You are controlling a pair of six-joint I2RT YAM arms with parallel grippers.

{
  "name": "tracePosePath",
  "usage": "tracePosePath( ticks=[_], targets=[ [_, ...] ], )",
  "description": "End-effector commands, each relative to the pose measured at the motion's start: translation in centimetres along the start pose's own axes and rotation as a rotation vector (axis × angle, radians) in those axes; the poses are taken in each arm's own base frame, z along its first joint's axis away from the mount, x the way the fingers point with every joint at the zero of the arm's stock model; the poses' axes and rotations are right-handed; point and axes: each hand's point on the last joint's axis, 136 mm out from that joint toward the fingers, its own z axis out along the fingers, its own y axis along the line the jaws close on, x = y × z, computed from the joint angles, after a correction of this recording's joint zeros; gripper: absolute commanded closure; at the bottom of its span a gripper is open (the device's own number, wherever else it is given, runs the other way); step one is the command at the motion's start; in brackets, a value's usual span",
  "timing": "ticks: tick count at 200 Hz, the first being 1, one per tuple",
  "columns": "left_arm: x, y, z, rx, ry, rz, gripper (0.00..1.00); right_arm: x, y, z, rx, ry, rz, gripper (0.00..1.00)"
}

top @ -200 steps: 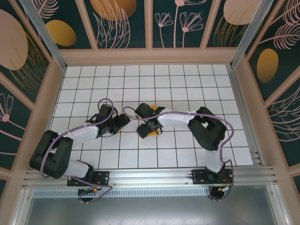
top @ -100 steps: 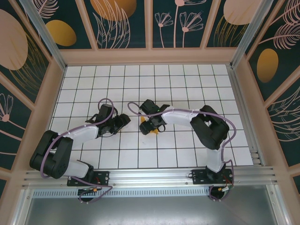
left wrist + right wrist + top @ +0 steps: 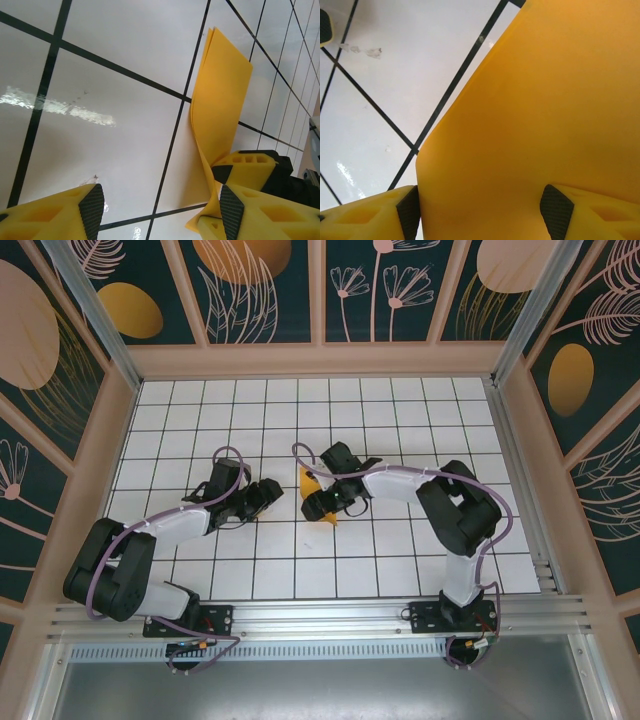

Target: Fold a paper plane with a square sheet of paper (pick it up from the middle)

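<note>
- Location: the square sheet of paper (image 3: 312, 484), doubled over on itself, lies mostly flat near the middle of the worktop (image 3: 400, 410). It sits between the two claws, hard against the right claw (image 3: 322, 502).
- Right claw: in its own wrist view the fingers stand apart, and the sheet (image 3: 530, 110) spans the gap from pad to pad. I cannot tell whether the pads bear on the paper or merely flank it.
- Left claw (image 3: 160, 210): spread wide, pinching nothing. The sheet (image 3: 220, 100) is well clear of its pads (image 3: 231, 210), over by the right claw.
- Weight and stiffness: expect a very light, thin, limp material. The lower part twists where it passes the right claw's finger (image 3: 250, 161), while the doubled upper part holds flat.
- Surface: the paper looks smooth and the worktop glossy. Judge it likely to slide rather than lift if it is pushed flat.
- Fragility: any hard squeeze will probably leave a permanent stray crease. Two claws pulling against each other could tear it.
- Where to take hold: pinch across the thickness, both layers together, near the middle of the folded edge. Do not grip edge to edge, as the sheet would likely buckle.
- Support: a second hold near a free corner should stop the loose end flopping.
</note>
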Motion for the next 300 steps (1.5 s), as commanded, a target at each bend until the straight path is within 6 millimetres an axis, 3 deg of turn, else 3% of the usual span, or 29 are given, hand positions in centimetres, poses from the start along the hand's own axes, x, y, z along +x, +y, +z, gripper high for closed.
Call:
tracePosePath(
  ticks=[1, 99, 140, 182, 233, 300],
  targets=[
    [0.2, -0.2, 0.1, 0.030, 0.015, 0.014, 0.35, 4.7, -2.1, 2.0, 0.030, 0.140, 0.085, 0.30],
    [0.6, -0.8, 0.4, 0.061, 0.039, 0.016, 0.35, 4.9, -2.8, 2.1, 0.052, 0.149, 0.094, 0.26],
    [0.8, -1.3, 0.6, 0.079, 0.051, 0.016, 0.37, 4.5, -3.4, 2.0, 0.070, 0.135, 0.116, 0.37],
    [2.0, -3.2, 1.4, 0.156, 0.091, 0.018, 0.45, 3.8, -2.7, 1.5, -0.002, 0.099, 0.135, 0.41],
    [3.2, -5.7, 3.4, 0.244, 0.141, 0.001, 0.43, 3.6, -2.5, 1.2, -0.042, 0.084, 0.133, 0.41],
    [2.4, -6.9, 5.1, 0.266, 0.136, -0.033, 0.47, 3.6, -2.1, 1.1, -0.061, 0.075, 0.107, 0.40]
  ],
)
